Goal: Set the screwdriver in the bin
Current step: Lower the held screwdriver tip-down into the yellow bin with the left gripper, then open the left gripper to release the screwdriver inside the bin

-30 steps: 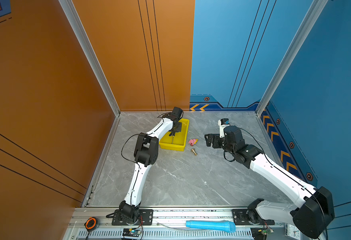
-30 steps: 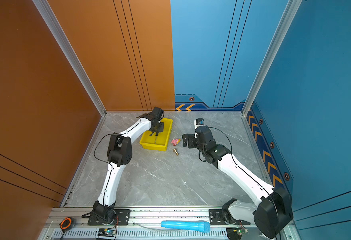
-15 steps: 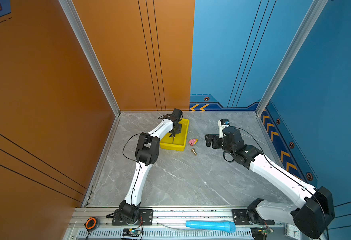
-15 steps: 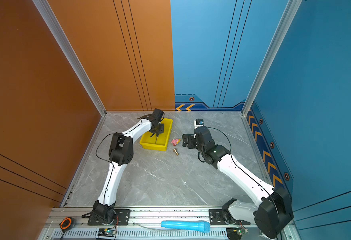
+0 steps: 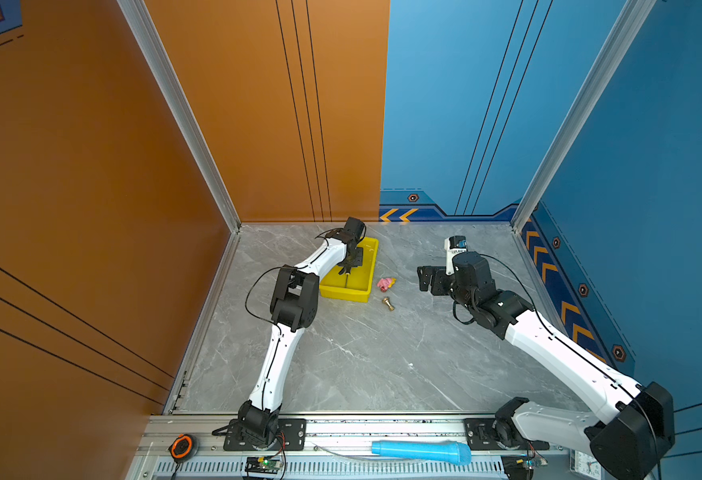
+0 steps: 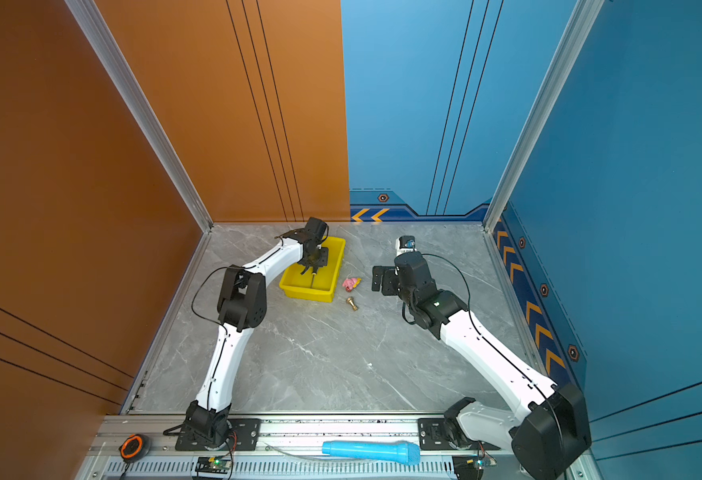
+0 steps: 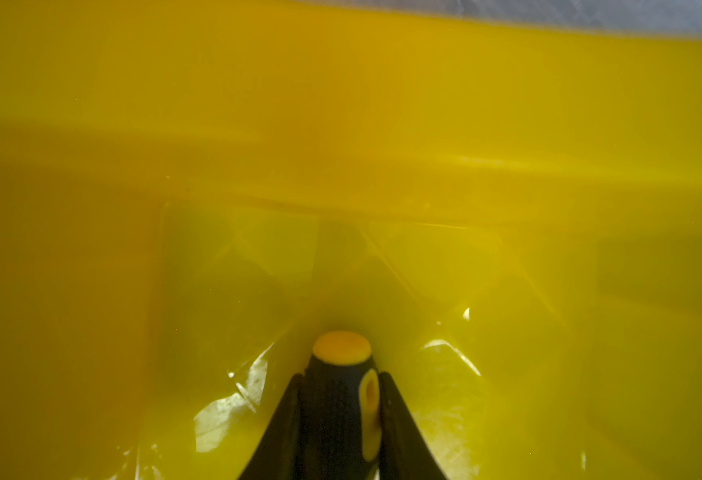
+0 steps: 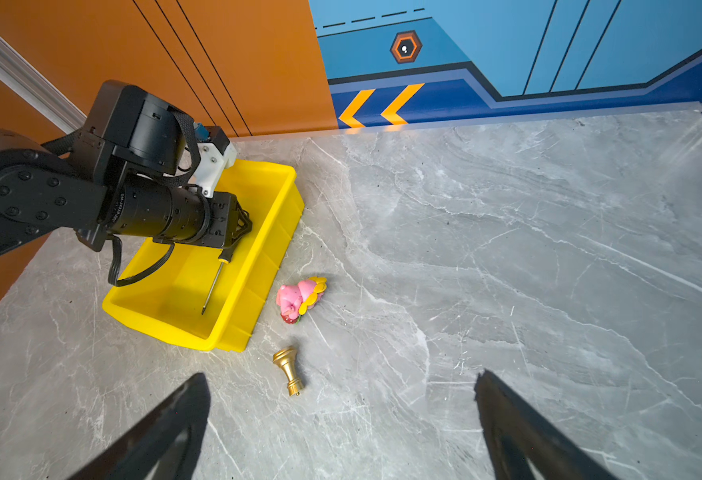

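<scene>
Down inside the bin [image 8: 287, 216], low over its floor: the screwdriver [image 8: 213, 286]. Held by its black and yellow handle between the left fingers [image 7: 395, 424], squeezed tight on it. Thin dark shaft pointing down and a bit slanted, tip close to the yellow floor; touching or not, hard to tell. Yellow wall nearly all around in the left wrist view, with the round yellow end of the handle poking out past the fingers.

On the grey table [image 8: 507, 249], just beside the long side of the bin: a small pink toy [image 8: 299, 297], lying down. Near the bin's corner, a little way from the toy: a short gold fitting [image 8: 288, 368], on its side.

Well apart from the bin: the right fingers [image 8: 166, 432], spread wide, holding nothing, over bare table.

Seen in a top view too: left fingers [image 5: 347, 266] down in the bin [image 5: 366, 291], right fingers [image 5: 424, 278] off past the pink toy [image 5: 386, 283].

On the front rail: a long blue tube [image 5: 420, 451] and a round orange tape [image 5: 181, 445].
</scene>
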`<state>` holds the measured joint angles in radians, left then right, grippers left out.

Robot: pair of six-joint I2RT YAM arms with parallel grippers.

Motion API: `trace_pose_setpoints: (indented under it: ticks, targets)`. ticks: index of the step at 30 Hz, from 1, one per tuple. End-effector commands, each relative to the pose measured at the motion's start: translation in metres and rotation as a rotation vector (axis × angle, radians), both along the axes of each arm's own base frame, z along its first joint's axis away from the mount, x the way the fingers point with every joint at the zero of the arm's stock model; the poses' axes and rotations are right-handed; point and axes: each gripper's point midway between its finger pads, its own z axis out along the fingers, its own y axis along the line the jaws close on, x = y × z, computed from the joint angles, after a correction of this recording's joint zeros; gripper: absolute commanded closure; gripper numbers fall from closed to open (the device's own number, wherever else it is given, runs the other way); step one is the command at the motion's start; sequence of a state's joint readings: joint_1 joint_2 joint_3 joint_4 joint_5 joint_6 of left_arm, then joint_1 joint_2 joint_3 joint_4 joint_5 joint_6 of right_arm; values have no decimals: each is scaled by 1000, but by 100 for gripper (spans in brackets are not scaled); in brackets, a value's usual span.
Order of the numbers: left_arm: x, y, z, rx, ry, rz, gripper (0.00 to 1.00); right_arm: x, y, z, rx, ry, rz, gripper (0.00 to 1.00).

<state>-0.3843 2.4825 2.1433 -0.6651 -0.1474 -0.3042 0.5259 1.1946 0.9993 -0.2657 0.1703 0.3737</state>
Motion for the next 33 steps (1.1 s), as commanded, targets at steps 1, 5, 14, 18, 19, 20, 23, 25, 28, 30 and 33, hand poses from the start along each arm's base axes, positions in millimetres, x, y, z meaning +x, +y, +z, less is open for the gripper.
trace_pose_setpoints:
  ticks: [1,5,14,18,19,20,23,25,28,30,33]
  targets:
    - [-9,2,-3,-24,42,-8,84,-3,-7,11,-20,-20,-10,0]
    - [-6,0,12,-38,16,-12,75,-4,-8,11,-21,-23,-8,0]
    - [-1,-2,46,-57,-45,-11,52,-4,-12,16,-17,-36,-1,0]
    - [0,-2,62,-65,-72,-10,36,-6,-15,18,-14,-45,-3,0]
    - [0,-3,66,-67,-78,-11,35,-6,-16,18,-12,-47,-3,0]
    - [-1,-4,71,-71,-84,-14,35,-7,-17,18,-11,-48,-4,0]
    - [-5,-9,89,-75,-110,-28,31,-9,-22,19,-3,-53,-12,0]
    - [-9,-9,101,-70,-126,-31,26,-12,-25,20,6,-58,-18,0]
    - [-20,-10,120,-64,-150,-40,15,-15,-31,20,19,-62,-37,0]
    - [-31,-9,131,-56,-160,-46,5,-18,-37,21,29,-66,-55,0]
    - [-52,0,146,-26,-172,-52,2,-22,-48,21,38,-72,-91,0]
